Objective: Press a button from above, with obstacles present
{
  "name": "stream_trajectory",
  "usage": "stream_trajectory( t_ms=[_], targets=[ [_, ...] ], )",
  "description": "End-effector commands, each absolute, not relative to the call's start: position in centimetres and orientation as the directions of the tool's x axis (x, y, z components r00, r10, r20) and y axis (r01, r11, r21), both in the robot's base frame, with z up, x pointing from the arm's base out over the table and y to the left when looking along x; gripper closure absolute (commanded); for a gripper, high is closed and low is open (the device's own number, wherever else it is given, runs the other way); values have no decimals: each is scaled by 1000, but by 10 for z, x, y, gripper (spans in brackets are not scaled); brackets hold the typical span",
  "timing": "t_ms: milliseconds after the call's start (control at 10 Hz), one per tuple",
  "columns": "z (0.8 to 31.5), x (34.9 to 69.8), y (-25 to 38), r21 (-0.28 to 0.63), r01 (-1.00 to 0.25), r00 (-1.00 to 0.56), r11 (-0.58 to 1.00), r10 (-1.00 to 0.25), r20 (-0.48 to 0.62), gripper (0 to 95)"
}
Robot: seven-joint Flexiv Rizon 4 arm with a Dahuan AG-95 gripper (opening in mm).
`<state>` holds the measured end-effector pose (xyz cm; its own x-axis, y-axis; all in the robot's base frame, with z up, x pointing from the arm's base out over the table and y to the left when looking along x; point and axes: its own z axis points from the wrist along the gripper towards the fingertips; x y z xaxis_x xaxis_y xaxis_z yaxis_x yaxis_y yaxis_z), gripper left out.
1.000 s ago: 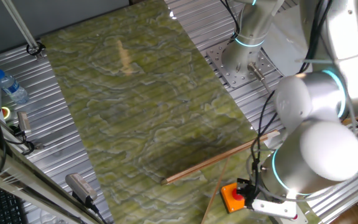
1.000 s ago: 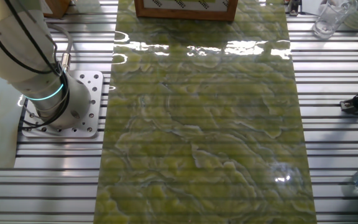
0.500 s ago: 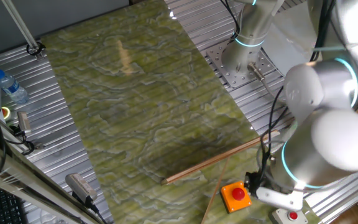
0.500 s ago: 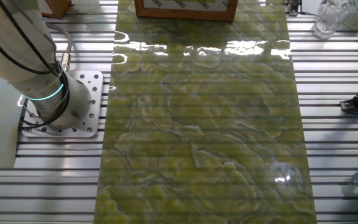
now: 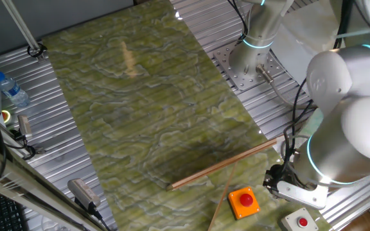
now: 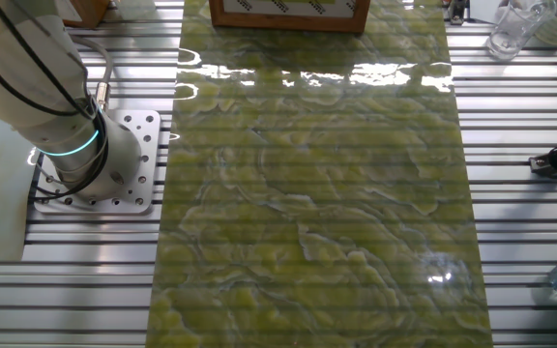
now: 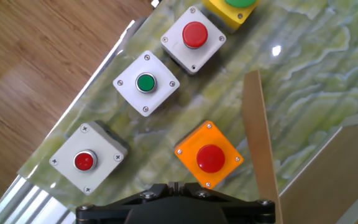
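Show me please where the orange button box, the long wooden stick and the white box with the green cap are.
orange button box [image 7: 209, 155], hand view, on its red cap.
long wooden stick [image 5: 223, 165], one fixed view, on the middle of its length.
white box with green cap [image 7: 146, 83], hand view, on the green cap.

The fingers are out of sight; the shorter stick [image 5: 220, 208] runs off-frame.

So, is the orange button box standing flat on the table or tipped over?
Flat and upright. In the hand view the orange button box shows its whole square top with the red cap facing up; the fixed view agrees.
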<state>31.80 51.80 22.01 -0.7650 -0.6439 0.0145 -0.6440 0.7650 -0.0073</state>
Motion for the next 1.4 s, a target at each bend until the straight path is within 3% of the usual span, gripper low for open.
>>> stream_trajectory(
  t_ms=[100,900,1400],
  targets=[
    [220,318,519,-57,-618,-786,784,-617,31,950],
    [220,318,519,-94,-515,-845,852,-523,-114,950],
    [291,313,521,-58,-468,-880,882,-471,-65,950]
  ],
)
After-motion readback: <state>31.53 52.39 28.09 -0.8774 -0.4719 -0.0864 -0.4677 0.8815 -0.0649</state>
